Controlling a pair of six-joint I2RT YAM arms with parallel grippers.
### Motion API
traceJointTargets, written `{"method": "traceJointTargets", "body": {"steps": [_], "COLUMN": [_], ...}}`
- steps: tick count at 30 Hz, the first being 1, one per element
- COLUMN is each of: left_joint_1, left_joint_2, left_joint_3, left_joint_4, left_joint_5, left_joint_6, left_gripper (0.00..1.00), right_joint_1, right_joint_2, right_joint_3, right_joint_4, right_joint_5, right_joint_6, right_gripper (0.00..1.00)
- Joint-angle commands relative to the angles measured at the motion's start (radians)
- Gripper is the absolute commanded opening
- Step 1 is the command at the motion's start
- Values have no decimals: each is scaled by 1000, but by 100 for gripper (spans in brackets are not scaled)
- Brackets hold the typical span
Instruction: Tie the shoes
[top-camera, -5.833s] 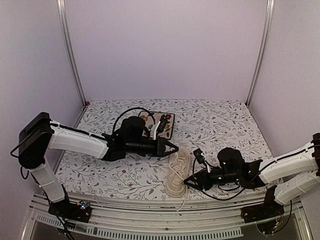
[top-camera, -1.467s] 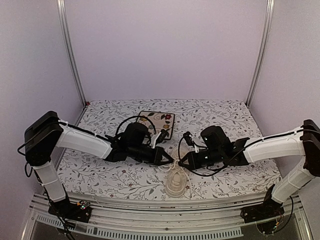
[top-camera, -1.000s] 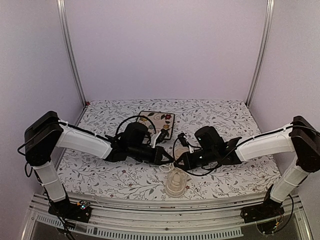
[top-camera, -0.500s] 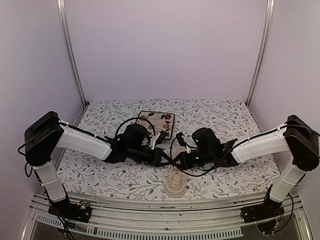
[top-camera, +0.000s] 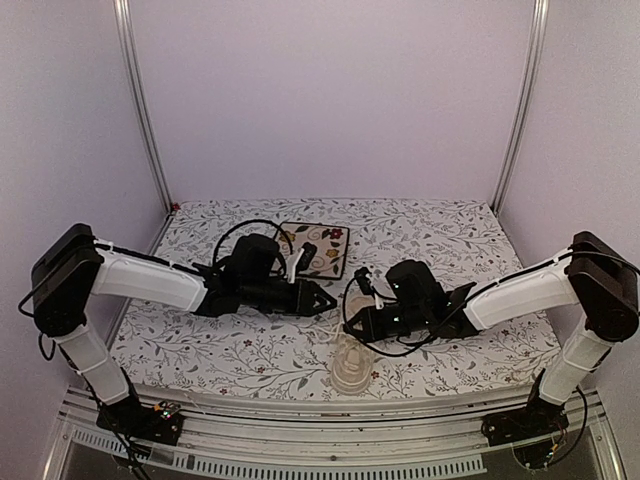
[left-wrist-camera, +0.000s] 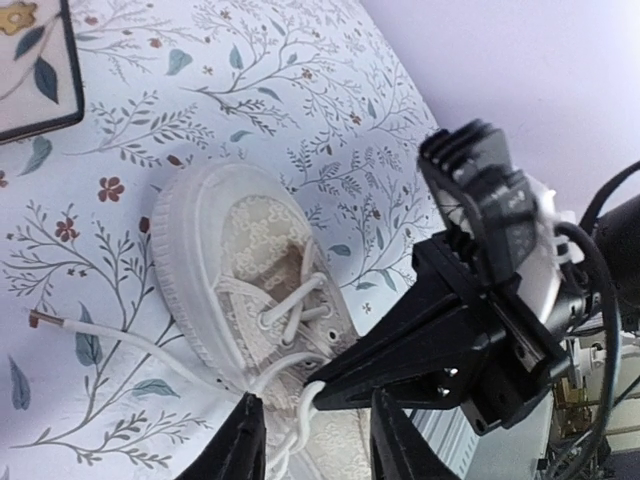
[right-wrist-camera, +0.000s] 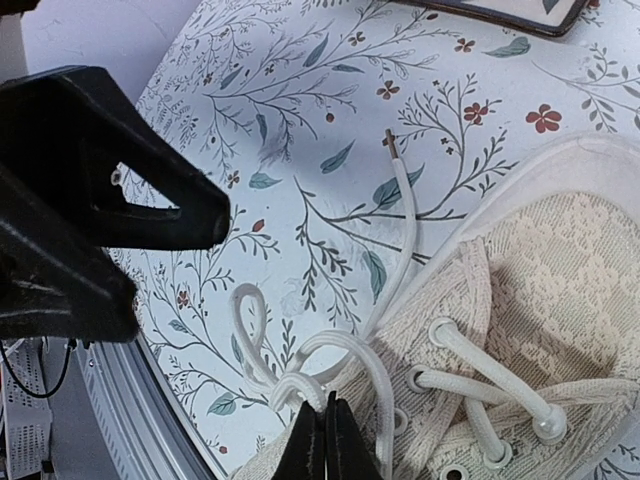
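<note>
Top external view shows the shoe (top-camera: 352, 368) low in the middle of the frame, on the flowery table (top-camera: 470, 240), close to its near edge. My left gripper (top-camera: 330, 298) reaches in from the left and my right gripper (top-camera: 349, 327) from the right. The two nearly meet just above the shoe. The square plate (top-camera: 322, 250) lies higher up in the frame, behind them.

In the left wrist view, my left fingers (left-wrist-camera: 245, 445) stand apart at the bottom of the frame, and they hold nothing. The shoe fills the middle here. One loose lace end (left-wrist-camera: 60, 324) lies on the table toward the left edge. (The big black thing on the right of this frame is my other gripper.)

In the right wrist view, my right fingers (right-wrist-camera: 308, 440) are pressed tight together at the bottom middle. They pinch a loop of lace (right-wrist-camera: 300, 388) right beside the shoe's eyelets. The shoe takes up the lower right of this frame, and the black tips of my left gripper show spread wide at the left.
</note>
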Motion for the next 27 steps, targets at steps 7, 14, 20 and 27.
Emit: {"method": "traceJointTargets", "body": {"steps": [7, 14, 20, 27], "left_joint_1": [23, 22, 21, 13], "left_joint_2": [148, 201, 213, 196], "left_joint_3": [89, 120, 109, 55], "left_joint_4": [-60, -74, -57, 0], "left_joint_5": [17, 77, 128, 162], "left_joint_6": [-19, 8, 7, -11], "left_gripper": [34, 32, 27, 28], "right_joint_1": [7, 7, 6, 7], "right_joint_2": [-33, -69, -69, -65], "right_joint_3": [-21, -53, -56, -50], "right_joint_4": [16, 3, 0, -2], "right_joint_5": [16, 21, 24, 24], "right_joint_6": [1, 6, 8, 7], "right_gripper": [2, 2, 2, 2]}}
